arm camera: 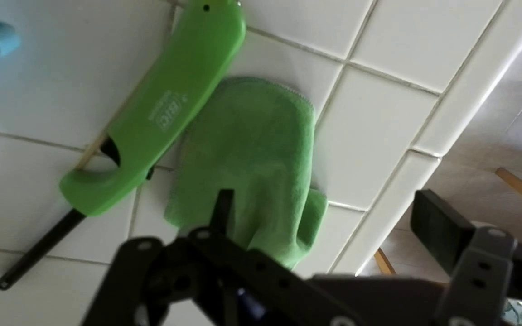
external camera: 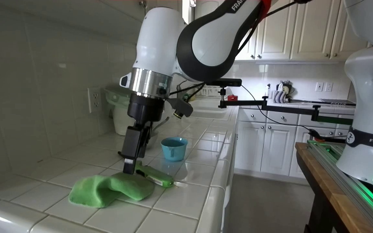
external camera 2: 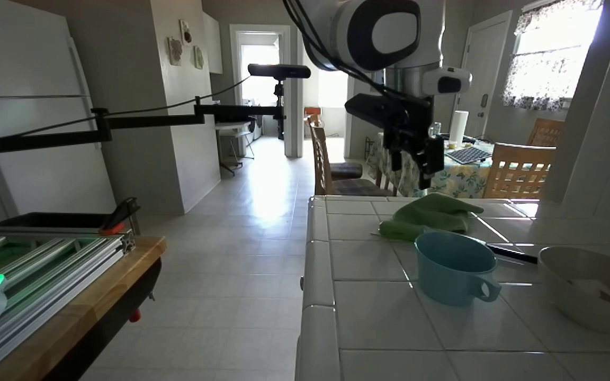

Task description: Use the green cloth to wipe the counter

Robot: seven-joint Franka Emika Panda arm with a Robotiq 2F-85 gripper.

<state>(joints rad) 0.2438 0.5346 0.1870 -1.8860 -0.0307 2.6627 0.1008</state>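
The green cloth (arm camera: 261, 131) lay in soft folds on the white counter (arm camera: 365, 140), near the edge. The claw (arm camera: 326, 203) was right at it, spread wide, with its two fingers far apart. In the wrist view, dark parts of the claw hid the low end of the cloth. I could not tell if a fingertip touched it. The lighter (arm camera: 166, 104) lay just beside the cloth, and its top end was cut off in the wrist view. A thin stick (arm camera: 89, 151) peeked out along it, mostly hidden. In an exterior view, the blue cup (external camera 2: 448, 275) hid part of the lighter, and the black end poked out. Just a blurry bit of the cup showed in the wrist view. The bowl (external camera 2: 575, 296) near the cup was cut off at the side.
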